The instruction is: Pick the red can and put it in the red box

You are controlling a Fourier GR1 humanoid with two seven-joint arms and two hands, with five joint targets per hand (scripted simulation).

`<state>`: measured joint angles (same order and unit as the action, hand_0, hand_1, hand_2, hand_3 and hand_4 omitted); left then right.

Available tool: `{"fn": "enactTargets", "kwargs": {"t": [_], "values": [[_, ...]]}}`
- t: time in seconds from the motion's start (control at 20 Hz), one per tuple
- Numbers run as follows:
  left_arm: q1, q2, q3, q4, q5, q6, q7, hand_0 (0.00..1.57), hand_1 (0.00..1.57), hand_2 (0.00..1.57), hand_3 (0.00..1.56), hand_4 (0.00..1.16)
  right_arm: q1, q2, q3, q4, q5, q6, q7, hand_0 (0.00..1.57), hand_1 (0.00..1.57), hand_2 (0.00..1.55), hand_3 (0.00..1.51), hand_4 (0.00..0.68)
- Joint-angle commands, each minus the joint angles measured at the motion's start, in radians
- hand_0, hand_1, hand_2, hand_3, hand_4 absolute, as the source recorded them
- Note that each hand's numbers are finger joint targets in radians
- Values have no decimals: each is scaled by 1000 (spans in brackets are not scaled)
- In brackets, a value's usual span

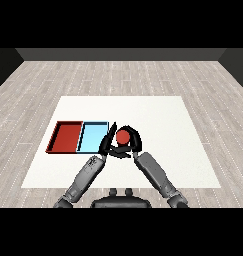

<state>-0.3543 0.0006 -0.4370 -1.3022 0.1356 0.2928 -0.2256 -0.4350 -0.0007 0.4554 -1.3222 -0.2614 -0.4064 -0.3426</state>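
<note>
The red can (pixel 123 136) is held upright above the white table (pixel 158 120), just right of the light blue tray (pixel 93 137). My right hand (pixel 133 140) is curled round it, fingers arching over its far side and thumb at its near side. Close against the can's left side is my left hand (pixel 107 142), its fingers straight and pointing away from me along the blue tray's right edge. The red tray (pixel 66 137) lies left of the blue one, with nothing in it.
The two trays sit side by side at the table's left middle. Both forearms come in from the lower corners and meet near the can. The table's right half and far part are bare white surface.
</note>
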Motion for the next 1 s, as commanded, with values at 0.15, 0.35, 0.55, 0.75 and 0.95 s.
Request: {"fn": "enactTargets", "kwargs": {"t": [0.15, 0.35, 0.55, 0.75, 0.95], "values": [[18, 33, -23, -133, -19, 3, 113, 0, 0, 0, 0, 0, 42, 1, 43, -48, 12, 10, -3, 1451, 1451, 1426, 1383, 614], [-49, 0, -108, -27, -4, 106, 70, 0, 0, 0, 0, 0, 55, 1, 122, -96, -36, -53, -15, 1444, 1444, 1429, 1383, 595], [-31, 0, -83, 5, 18, 42, 17, 0, 0, 0, 0, 0, -24, 0, 177, -47, -96, -124, -31, 1447, 1447, 1447, 1397, 555], [-84, 0, -160, -2, -13, 232, 90, 0, 0, 0, 0, 429, -65, 0, 60, 30, -97, -14, -57, 1486, 1486, 1461, 1406, 504], [-43, 0, -113, 16, -19, 181, 52, 1295, 1295, 1321, 1249, 856, -62, 0, 111, -25, -100, -58, -28, 1513, 1513, 1460, 1404, 528]]}}
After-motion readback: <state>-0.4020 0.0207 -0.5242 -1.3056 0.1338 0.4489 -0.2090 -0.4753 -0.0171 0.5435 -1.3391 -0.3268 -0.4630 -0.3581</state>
